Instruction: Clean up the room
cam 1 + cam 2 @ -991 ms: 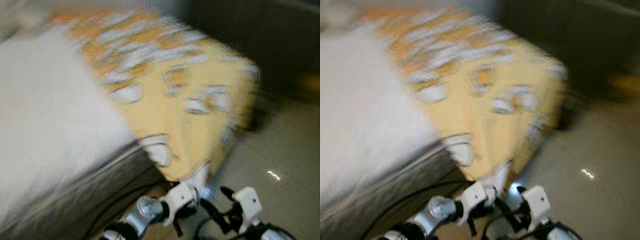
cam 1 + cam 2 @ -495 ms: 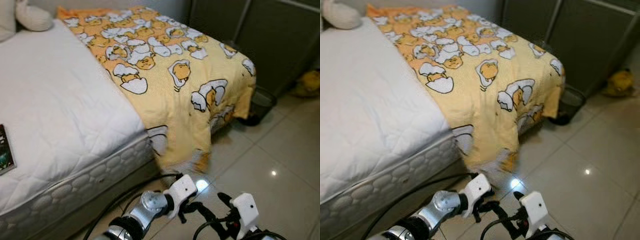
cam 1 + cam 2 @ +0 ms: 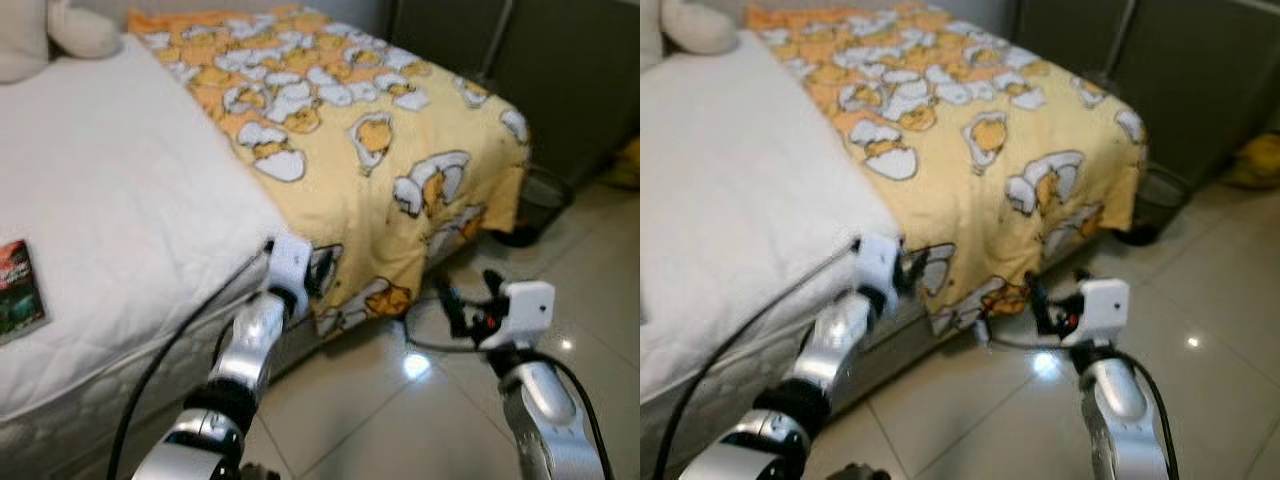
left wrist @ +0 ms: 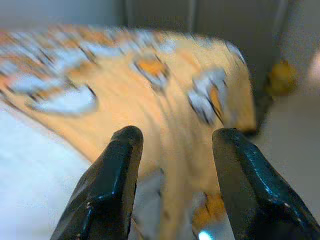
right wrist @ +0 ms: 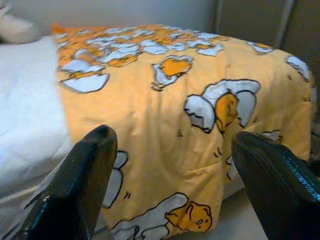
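yellow egg-print blanket [image 3: 380, 170] lies over the foot half of the bed [image 3: 110, 220], its lower corner hanging down the bed's side toward the tiled floor [image 3: 400, 420]. left end effector [image 3: 318, 272] is at the bed's edge just beside that hanging corner, fingers [image 4: 112, 185] spread apart with nothing between them; right end effector [image 3: 462, 298] is over the floor near the corner, also spread wide and empty. a book [image 3: 18, 290] lies on the bare mattress, a dark bin [image 3: 535, 205] stands on the floor past the bed's foot.

This is a bedroom in a home: a bed [image 3: 120, 200] with a white quilted mattress, a yellow cartoon-print blanket [image 3: 400, 140], a soft toy [image 3: 60, 30] at its head, dark wardrobe doors [image 3: 560, 70] and a glossy tiled floor [image 3: 400, 420].
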